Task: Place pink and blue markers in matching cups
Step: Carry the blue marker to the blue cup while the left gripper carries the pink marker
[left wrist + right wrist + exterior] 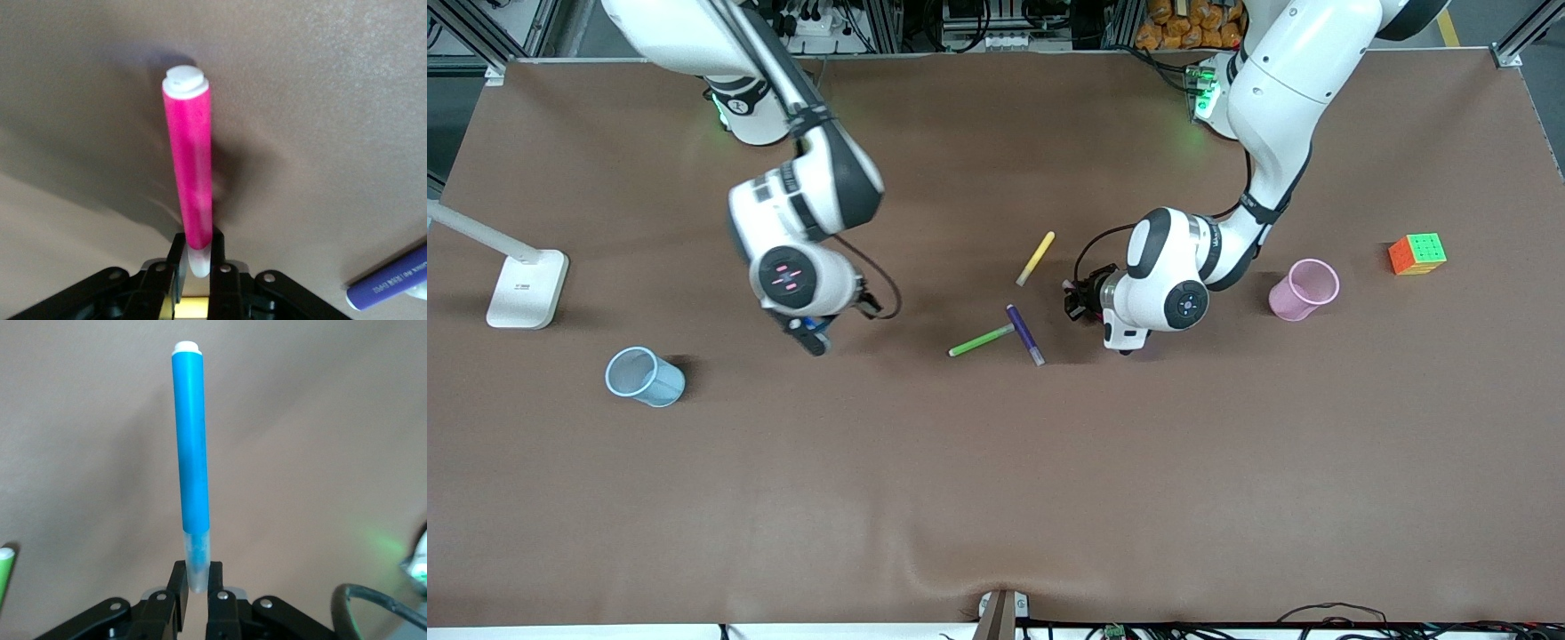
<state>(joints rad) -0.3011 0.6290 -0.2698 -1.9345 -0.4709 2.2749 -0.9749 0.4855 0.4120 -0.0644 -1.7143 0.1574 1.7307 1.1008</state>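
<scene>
Blue marker [190, 447], pinched by its cap end in the right gripper [811, 336], should travel upright to the blue cup [645, 376], while the left gripper [1125, 342], clamping the pink marker [190, 173], carries it to the pink cup [1304, 289].

a brown bench [996, 498] fills the view; a white lamp base [527, 288] stands near its right-arm end, metal framing [480, 40] above it.

We see a robotics lab, brown-covered worktop [996, 498], aluminium framing [1519, 36] at its corners, cables [1325, 615] along the edge
</scene>
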